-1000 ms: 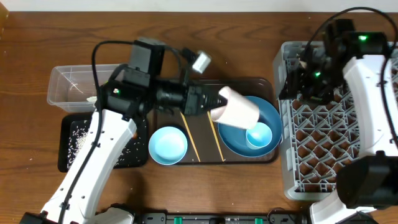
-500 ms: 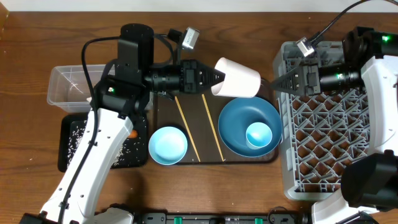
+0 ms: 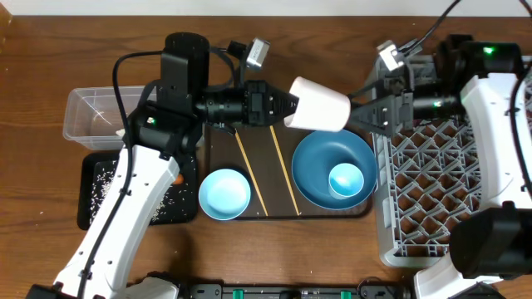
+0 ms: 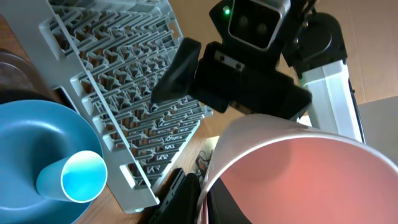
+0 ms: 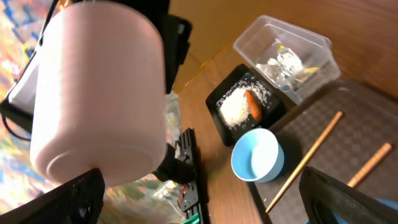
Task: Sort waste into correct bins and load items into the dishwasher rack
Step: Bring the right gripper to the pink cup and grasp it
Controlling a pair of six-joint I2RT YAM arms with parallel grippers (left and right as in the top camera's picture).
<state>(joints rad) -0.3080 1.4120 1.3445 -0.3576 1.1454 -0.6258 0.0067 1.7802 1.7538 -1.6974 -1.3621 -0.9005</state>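
Note:
My left gripper [image 3: 287, 109] is shut on the rim of the small pink cup [image 3: 317, 105] and holds it on its side above the brown tray; the cup fills the lower right of the left wrist view [image 4: 298, 174]. My right gripper [image 3: 357, 110] is open, its jaws at the cup's base [image 5: 99, 93]. The blue plate [image 3: 328, 158] carries the light blue cup [image 3: 347, 180]. The pale blue bowl [image 3: 224, 194] and two chopsticks [image 3: 249, 170] lie on the tray. The grey rack [image 3: 432, 191] stands at the right. The black tray [image 3: 100, 187] holds rice and the orange piece [image 5: 255, 106].
The clear tub [image 3: 96, 112] at the back left holds shiny and white waste [image 5: 283, 62]. The brown serving tray [image 3: 274, 208] lies between the bins and the rack. Rice grains lie scattered in the black tray. Both arms meet over the tray's back edge.
My left gripper raised the pink cup a little toward the back, then held still. My right gripper swung out from over the rack and moved left up to the cup's base.

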